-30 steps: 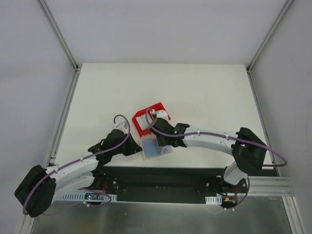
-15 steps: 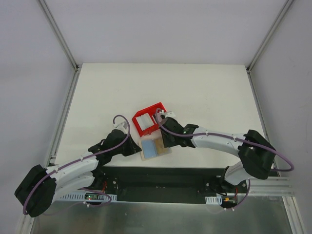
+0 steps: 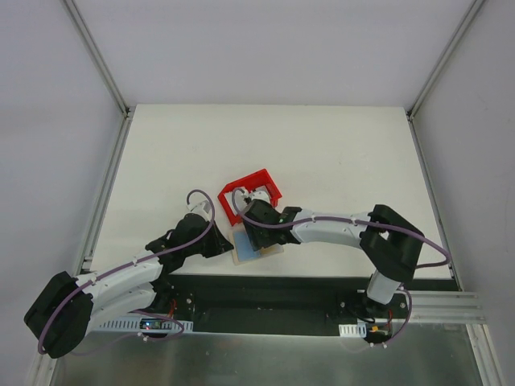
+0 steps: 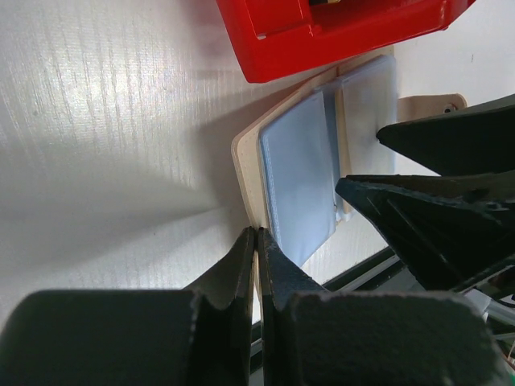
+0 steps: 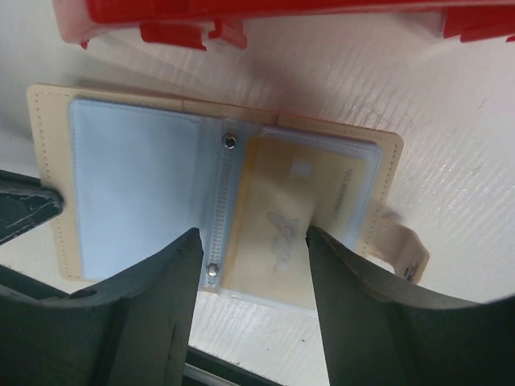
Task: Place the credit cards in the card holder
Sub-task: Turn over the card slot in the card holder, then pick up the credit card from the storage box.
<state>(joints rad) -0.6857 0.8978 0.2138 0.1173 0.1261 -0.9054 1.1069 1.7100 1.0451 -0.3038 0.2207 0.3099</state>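
Observation:
The card holder [image 5: 137, 177] lies open and flat on the white table, tan outside with pale blue clear sleeves. A pale credit card [image 5: 294, 213] with printed text sits inside its right-hand sleeve. My right gripper [image 5: 253, 245] hovers open just above that sleeve, nothing between its fingers [image 5: 173, 273]. In the top view it [image 3: 256, 227] covers much of the card holder's right half. My left gripper [image 4: 256, 235] is shut on the card holder's [image 4: 298, 161] near-left tan edge, seen from above at the left gripper [image 3: 224, 241].
A red plastic bin [image 3: 233, 197] stands right behind the card holder, nearly touching it [image 4: 338, 36]. The holder's snap tab [image 5: 402, 251] sticks out to the right. The black base rail [image 3: 265, 293] runs just in front of the holder.
My right gripper's jaws have spread wider. That arm came down a little over the card holder. The left gripper has kept still.

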